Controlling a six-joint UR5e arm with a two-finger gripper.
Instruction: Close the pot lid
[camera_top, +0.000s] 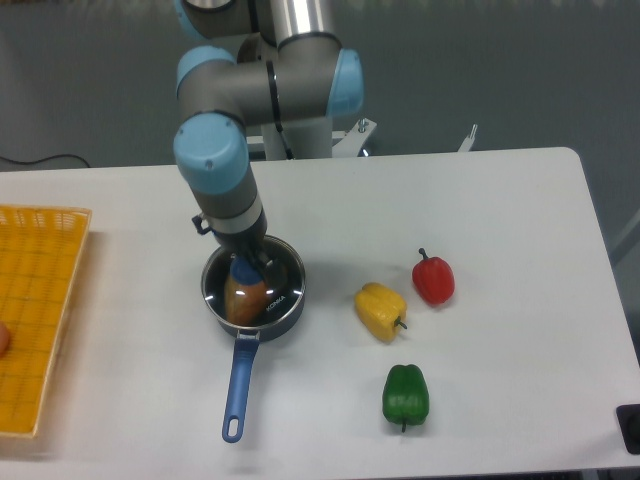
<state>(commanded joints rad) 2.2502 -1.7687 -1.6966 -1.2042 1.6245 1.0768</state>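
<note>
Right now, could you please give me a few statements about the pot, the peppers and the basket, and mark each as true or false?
1. The pot has its blue handle pointing toward the near edge of the table. True.
2. The green pepper lies inside the pot. False: it lies on the table, right of the handle's tip; something orange-brown shows in the pot.
3. The red pepper lies right of the yellow pepper. True.
4. The yellow basket sits at the table's right edge. False: it is at the left edge.
5. The gripper hangs over the red pepper. False: it is over the pot, at the lid's blue knob.
</note>
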